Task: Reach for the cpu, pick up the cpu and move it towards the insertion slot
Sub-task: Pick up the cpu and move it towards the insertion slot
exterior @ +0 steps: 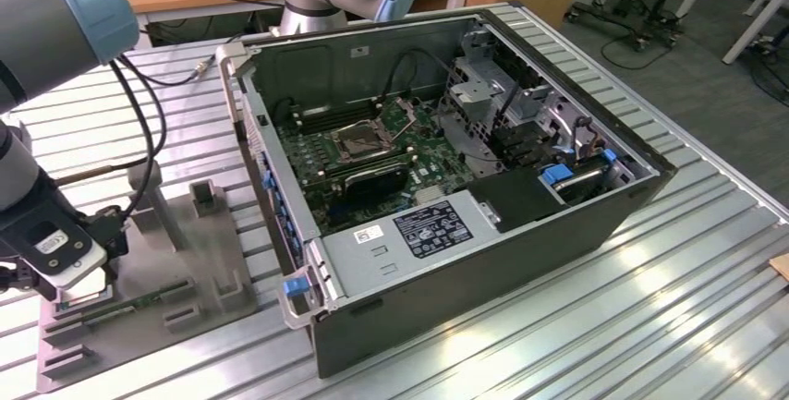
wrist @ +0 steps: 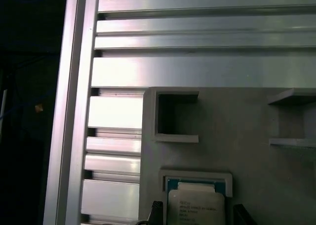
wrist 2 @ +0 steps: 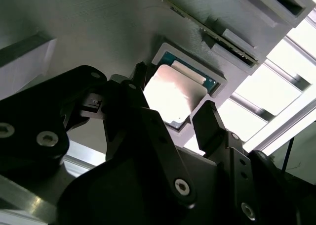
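Second wrist view: pincer [wrist 2: 174, 90] spread apart, flanking the cpu [wrist 2: 170, 100]; nothing is gripped.
Reach is judged nearly done: the cpu is seated in its grey holder [wrist 2: 98, 27], not lifted; the insertion slot [exterior: 366, 141] is seen well apart, inside the case [exterior: 493, 261].

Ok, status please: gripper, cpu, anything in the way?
Gripper open, straddling cpu. Chip seated in grey holder, not lifted. Nothing in the way.
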Controlling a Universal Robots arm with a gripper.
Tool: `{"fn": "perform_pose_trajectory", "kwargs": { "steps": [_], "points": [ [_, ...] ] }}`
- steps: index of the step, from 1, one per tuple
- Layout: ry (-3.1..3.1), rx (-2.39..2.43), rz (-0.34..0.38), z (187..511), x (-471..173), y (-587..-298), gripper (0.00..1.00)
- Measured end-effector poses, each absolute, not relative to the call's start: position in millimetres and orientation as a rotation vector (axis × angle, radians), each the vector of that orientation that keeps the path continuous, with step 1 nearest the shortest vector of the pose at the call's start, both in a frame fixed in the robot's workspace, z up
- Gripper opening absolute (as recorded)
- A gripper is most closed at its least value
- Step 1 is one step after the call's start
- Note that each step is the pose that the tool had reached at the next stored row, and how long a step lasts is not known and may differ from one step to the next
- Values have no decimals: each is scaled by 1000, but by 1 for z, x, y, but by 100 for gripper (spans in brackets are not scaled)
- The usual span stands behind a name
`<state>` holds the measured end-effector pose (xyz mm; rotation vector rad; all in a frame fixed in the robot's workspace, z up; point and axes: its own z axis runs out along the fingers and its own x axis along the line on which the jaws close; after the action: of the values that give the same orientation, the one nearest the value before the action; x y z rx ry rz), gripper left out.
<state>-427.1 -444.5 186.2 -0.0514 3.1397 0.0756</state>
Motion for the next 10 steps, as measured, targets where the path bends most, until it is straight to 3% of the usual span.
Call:
{"fn": "perform_pose_trajectory", "kwargs": {
  "steps": [10],
  "points": [
    [3140,-51,77,183,-427,-445,65]
  ]
}}
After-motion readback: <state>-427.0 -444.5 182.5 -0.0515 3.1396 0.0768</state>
